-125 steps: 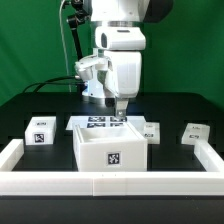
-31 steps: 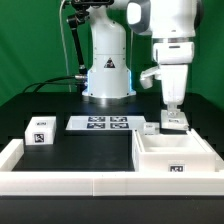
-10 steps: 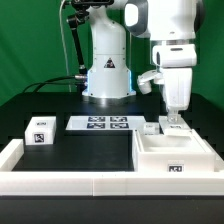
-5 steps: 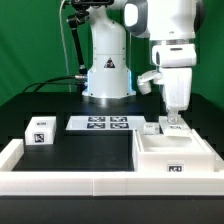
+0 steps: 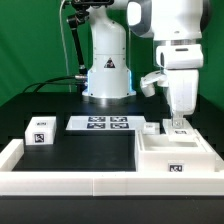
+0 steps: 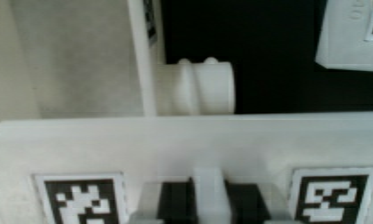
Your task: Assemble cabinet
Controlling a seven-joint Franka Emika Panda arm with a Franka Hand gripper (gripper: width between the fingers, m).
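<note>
The cabinet (image 5: 175, 158) sits on the desk (image 5: 90, 150) at the exterior view's right. The claw (image 5: 179, 124) stands at its back wall, fingers close together. Whether it grips the wall, I cannot tell.

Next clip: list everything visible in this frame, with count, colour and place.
cabinet: one, white, tagged, front corner at the exterior view's right, against the rail.
left block: one, white, tagged, near the exterior view's left rail.
middle block: one, white, beside the cabinet's back corner.
stubbed piece: one, white, round stub, just beyond the cabinet's tagged edge in the wrist view.
marker board: one, white, four tags, mid-table.
table: one, black.
rail: white, along front and sides.
robot arm: one, white, base at the back, reaching over the cabinet.
fingers: dark, at the cabinet's back edge; nearly shut.
</note>
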